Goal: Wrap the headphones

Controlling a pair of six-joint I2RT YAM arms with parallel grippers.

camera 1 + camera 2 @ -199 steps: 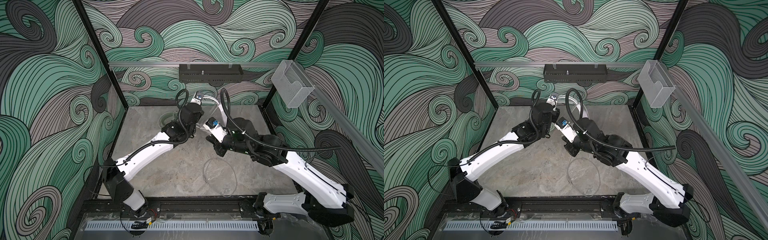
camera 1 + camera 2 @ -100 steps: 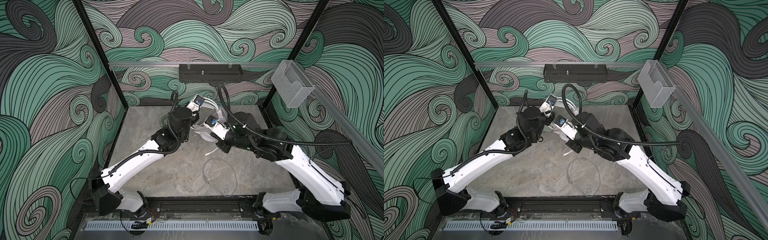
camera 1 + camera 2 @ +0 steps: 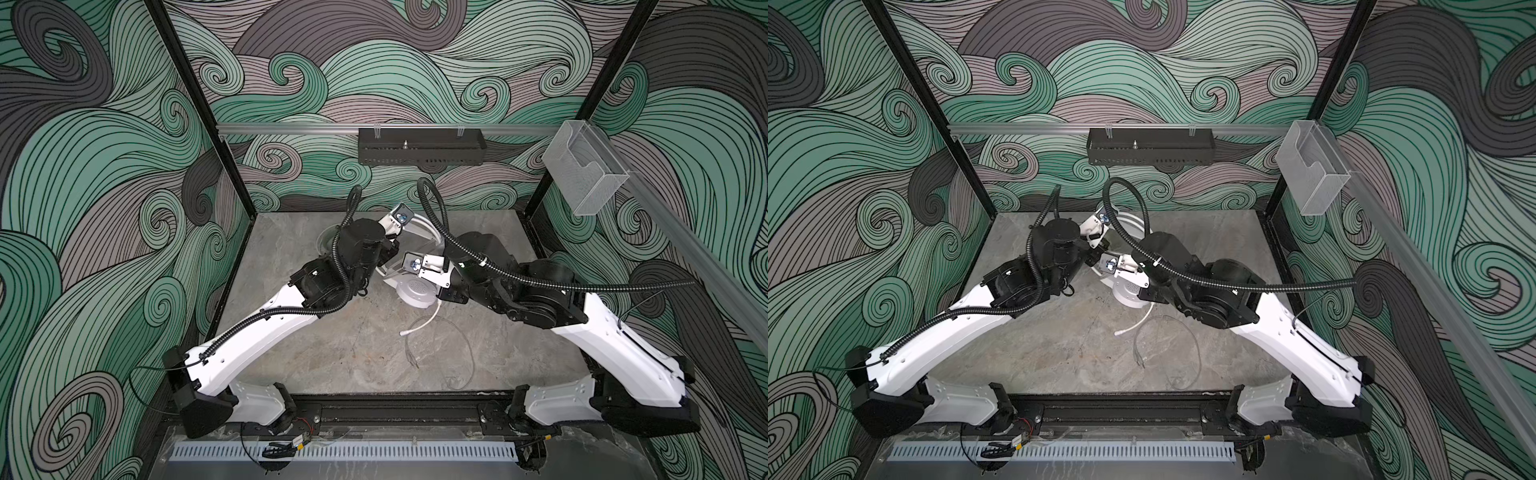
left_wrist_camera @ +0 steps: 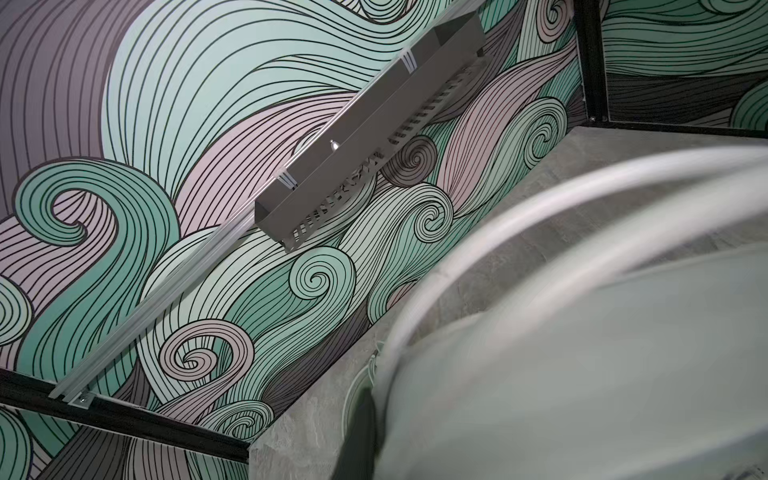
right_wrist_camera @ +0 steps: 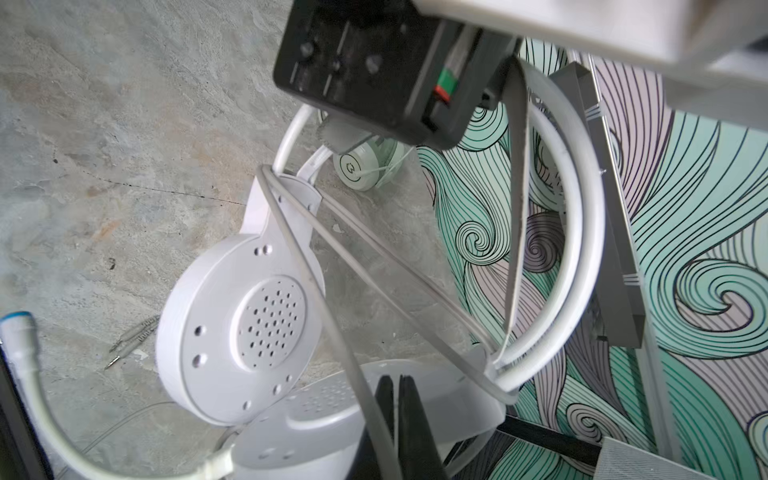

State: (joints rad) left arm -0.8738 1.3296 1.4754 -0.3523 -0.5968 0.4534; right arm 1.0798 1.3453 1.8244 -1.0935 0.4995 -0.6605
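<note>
The white headphones [image 3: 415, 291] hang above the table at the back centre, one earcup [image 5: 232, 328] facing the right wrist camera. My left gripper [image 3: 392, 245] is shut on their headband [image 5: 582, 216]; a dark finger [image 4: 360, 436] shows beside the blurred white band. My right gripper [image 5: 395, 395] is shut by the lower earcup, and the thin cable [image 5: 307, 291] runs taut from the hinge down to its fingers. Two more cable strands cross the headband. The mint headphones [image 5: 361, 166] lie on the table behind, partly hidden by the left arm [image 3: 328, 241].
Loose cable [image 3: 453, 353] with its plugs [image 3: 411, 359] lies looped on the grey table [image 3: 332, 365] in front. A black tray [image 3: 419, 151] hangs on the back wall and a clear holder [image 3: 584, 170] on the right rail. Patterned walls close three sides.
The left arm has swung its lower part outward to the left. The white earcup has come into view below the right gripper. Both grippers stay shut.
</note>
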